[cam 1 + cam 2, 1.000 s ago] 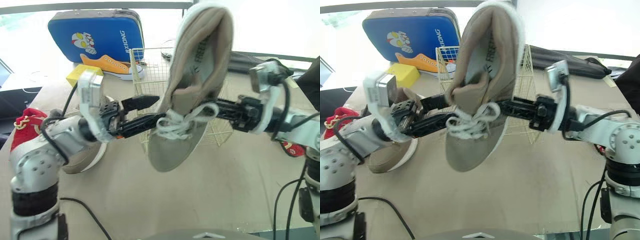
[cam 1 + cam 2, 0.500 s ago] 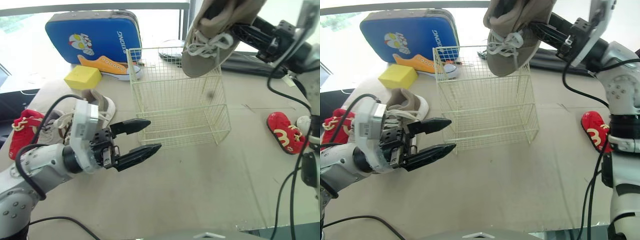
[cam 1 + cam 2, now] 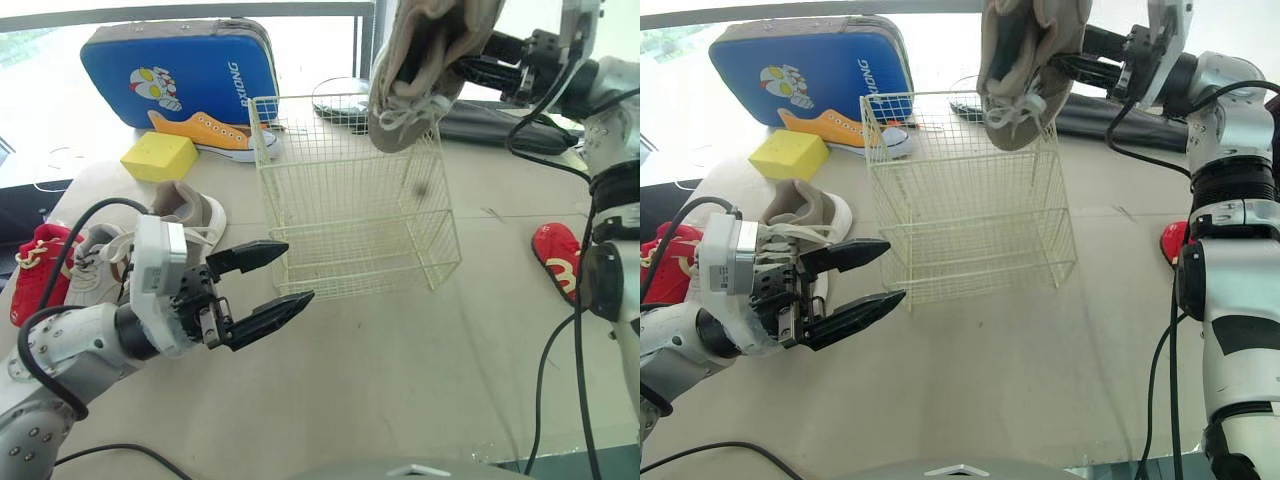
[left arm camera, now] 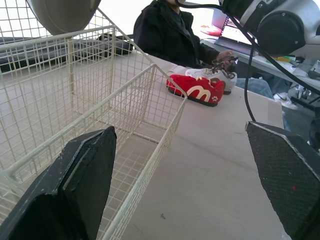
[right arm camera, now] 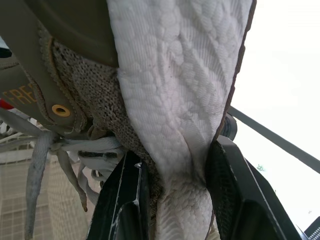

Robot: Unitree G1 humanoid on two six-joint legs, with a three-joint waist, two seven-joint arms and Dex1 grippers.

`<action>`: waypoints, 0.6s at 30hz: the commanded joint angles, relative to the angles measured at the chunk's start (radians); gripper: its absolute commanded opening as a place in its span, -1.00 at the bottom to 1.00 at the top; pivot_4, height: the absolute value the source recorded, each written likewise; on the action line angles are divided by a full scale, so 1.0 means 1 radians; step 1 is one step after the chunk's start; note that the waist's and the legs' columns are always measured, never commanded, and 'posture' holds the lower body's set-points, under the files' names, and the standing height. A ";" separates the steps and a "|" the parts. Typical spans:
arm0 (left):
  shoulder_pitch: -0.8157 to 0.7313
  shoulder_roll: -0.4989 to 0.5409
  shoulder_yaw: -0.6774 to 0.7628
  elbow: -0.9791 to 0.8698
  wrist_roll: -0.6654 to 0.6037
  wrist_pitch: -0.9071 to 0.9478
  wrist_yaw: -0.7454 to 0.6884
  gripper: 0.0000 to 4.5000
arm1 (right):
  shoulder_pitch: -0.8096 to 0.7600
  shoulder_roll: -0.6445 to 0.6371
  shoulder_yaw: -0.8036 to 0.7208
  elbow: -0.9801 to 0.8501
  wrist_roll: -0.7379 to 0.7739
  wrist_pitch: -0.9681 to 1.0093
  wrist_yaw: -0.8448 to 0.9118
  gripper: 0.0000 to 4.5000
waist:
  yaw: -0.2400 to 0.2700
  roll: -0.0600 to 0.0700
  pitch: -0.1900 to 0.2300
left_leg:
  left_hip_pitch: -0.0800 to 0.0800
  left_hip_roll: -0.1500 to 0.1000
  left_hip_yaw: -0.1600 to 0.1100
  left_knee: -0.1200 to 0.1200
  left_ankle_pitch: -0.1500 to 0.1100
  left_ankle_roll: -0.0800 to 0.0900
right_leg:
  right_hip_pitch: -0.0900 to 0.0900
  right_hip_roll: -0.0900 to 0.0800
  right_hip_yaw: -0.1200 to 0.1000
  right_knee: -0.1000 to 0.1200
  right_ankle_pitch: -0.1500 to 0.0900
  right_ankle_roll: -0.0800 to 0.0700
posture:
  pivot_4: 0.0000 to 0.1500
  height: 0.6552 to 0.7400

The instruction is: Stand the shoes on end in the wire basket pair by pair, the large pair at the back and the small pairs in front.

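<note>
A large beige shoe [image 3: 425,65] hangs above the back right corner of the wire basket [image 3: 350,200], laces down. My right gripper [image 5: 175,165] is shut on its side, across the sole edge and upper. My left gripper [image 3: 295,270] is open and holds nothing, well above the table at the basket's front left. The other beige shoe [image 3: 190,210] lies on the table left of the basket. One small red shoe [image 3: 35,270] sits at the far left, another [image 3: 555,260] at the right. An orange shoe [image 3: 210,130] lies by the blue case.
A blue case [image 3: 185,70] and a yellow block [image 3: 160,155] stand behind the basket on the left. A dark bag [image 3: 500,115] lies at the back right. A person in black [image 4: 165,35] sits beyond the table near a white shoe [image 4: 220,75].
A second ago both grippers were at the beige shoe close to the camera. The left one has let go and dropped back; the right has carried the shoe over the basket.
</note>
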State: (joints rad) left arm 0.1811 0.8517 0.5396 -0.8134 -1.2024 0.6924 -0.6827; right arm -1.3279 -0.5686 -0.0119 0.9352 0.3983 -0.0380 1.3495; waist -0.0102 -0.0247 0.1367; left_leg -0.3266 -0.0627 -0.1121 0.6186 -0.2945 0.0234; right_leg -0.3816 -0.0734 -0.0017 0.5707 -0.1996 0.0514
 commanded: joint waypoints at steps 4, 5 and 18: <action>0.011 -0.013 -0.008 -0.028 0.014 -0.048 -0.010 1.00 | -0.015 0.015 -0.001 0.122 -0.094 -0.030 0.051 -0.64 | 0.004 0.000 0.000 | 0.000 0.000 -0.002 0.000 0.001 -0.001 | 0.000 0.001 -0.001 0.002 0.000 0.000 | 1.00 1.00; 0.015 -0.014 -0.009 -0.029 0.016 -0.051 -0.011 1.00 | -0.014 0.016 -0.001 0.132 -0.103 -0.013 0.062 -0.64 | 0.005 0.000 0.000 | 0.000 -0.001 -0.003 0.000 0.002 -0.003 | 0.000 0.001 -0.001 0.002 0.000 -0.001 | 1.00 1.00; 0.006 -0.017 -0.052 -0.005 0.036 -0.069 -0.032 1.00 | -0.062 0.023 0.008 0.242 -0.198 0.187 0.027 -0.64 | 0.010 0.000 0.000 | -0.001 -0.003 -0.004 -0.001 0.002 -0.003 | 0.000 0.000 0.000 0.001 0.000 -0.001 | 1.00 1.00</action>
State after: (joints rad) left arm 0.1960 0.8388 0.4878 -0.8107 -1.1616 0.6457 -0.7051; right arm -1.3845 -0.5275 -0.0147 1.1583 0.2361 0.1287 1.3668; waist 0.0001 -0.0248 0.1363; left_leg -0.3276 -0.0657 -0.1165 0.6177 -0.2925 0.0200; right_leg -0.3813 -0.0733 -0.0013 0.5715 -0.1993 0.0505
